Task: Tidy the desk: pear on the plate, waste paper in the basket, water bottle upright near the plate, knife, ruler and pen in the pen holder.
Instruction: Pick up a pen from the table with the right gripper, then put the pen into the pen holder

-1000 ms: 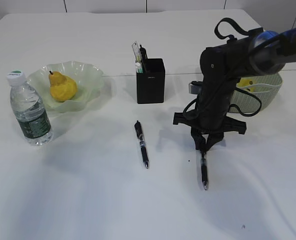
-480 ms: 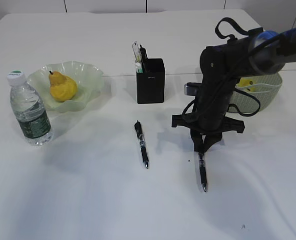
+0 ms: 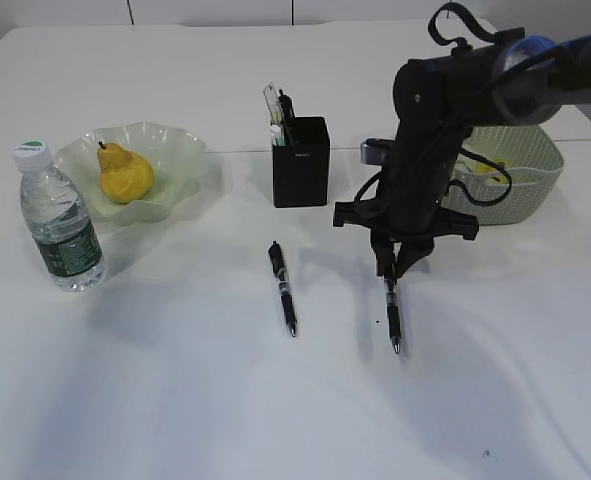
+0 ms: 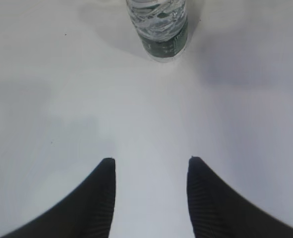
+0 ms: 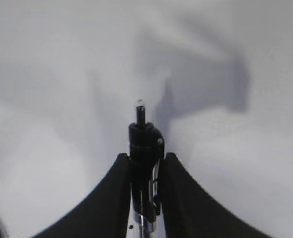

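White desk [image 3: 175,400] all round, and most of the tidying looks done: the pear [image 3: 125,173] sits on the plate [image 3: 180,150], the water bottle [image 3: 57,217] stands upright just beside that plate, and the pen holder [image 3: 301,162] already has a clear ruler [image 3: 271,101] and some other slim things poking out of it. Something yellow lies in the basket [image 3: 530,190]; I can't tell what it is.

What's in hand is one pen. The right claw [image 3: 393,270] is pinched shut on a dark pen [image 3: 392,313], gripping it near the top so it hangs tip-down; from the side its point seems at or just off the desk, and I can't say which. The right wrist view shows both fingers [image 5: 111,193] pressed against the barrel. A second pen [image 3: 283,287] lies flat on the desk between the pen holder and me, well apart from the claw.

The left claw [image 4: 151,198] hovers about half open over bare desk near the bottle, holding nothing.

Next, I'd judge, the held pen has to be lifted clear, carried across and above the pen holder's rim, and lowered into a gap among what already stands there, keeping it near vertical so it doesn't catch the edge. Then the lying pen wants the same.
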You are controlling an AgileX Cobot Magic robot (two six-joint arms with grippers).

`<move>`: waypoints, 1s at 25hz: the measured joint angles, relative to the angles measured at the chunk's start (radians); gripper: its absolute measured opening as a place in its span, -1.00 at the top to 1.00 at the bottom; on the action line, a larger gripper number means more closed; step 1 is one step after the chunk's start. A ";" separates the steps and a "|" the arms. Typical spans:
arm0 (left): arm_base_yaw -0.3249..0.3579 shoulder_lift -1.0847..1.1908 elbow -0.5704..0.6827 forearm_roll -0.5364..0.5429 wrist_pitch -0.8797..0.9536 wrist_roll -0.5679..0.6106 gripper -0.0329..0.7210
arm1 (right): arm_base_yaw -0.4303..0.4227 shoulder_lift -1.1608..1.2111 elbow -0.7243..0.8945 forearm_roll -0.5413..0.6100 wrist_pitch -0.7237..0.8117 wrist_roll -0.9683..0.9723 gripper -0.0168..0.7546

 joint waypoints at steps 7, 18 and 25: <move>0.000 0.000 0.000 0.000 0.000 0.000 0.04 | 0.000 0.000 -0.104 0.005 0.031 -0.002 0.51; 0.000 0.000 0.000 0.002 0.000 0.000 0.04 | 0.000 0.000 -0.286 0.003 -0.036 -0.063 0.51; 0.000 0.000 0.000 0.002 -0.001 0.000 0.04 | 0.000 0.000 -0.354 -0.062 -0.187 -0.079 0.51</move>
